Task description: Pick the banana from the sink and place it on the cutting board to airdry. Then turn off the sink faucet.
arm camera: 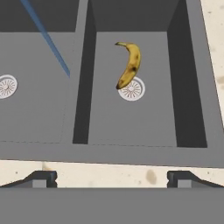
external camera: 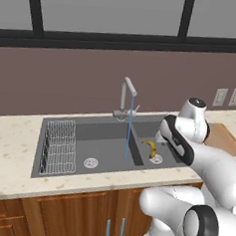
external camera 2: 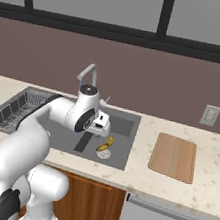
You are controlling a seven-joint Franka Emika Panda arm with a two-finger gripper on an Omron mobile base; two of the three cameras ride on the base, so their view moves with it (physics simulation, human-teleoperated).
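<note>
The banana (arm camera: 130, 65) lies in the sink's right basin, one end over the round drain (arm camera: 131, 89); it also shows as the banana (external camera: 151, 148) and the banana (external camera 2: 106, 143). My gripper (arm camera: 112, 177) hangs open above the sink's front rim (arm camera: 131, 153), fingertips wide apart, nothing between them, well short of the banana. The faucet (external camera: 125, 98) stands behind the divider and a thin blue water stream (external camera: 128, 133) runs into the left basin. The wooden cutting board (external camera 2: 173, 156) lies flat on the counter right of the sink (external camera 2: 124, 127).
A wire rack (external camera: 59, 147) fills the left part of the left basin. Wall outlets (external camera 2: 210, 115) sit above the counter behind the board. The basin divider (arm camera: 83, 87) stands between the stream and the banana.
</note>
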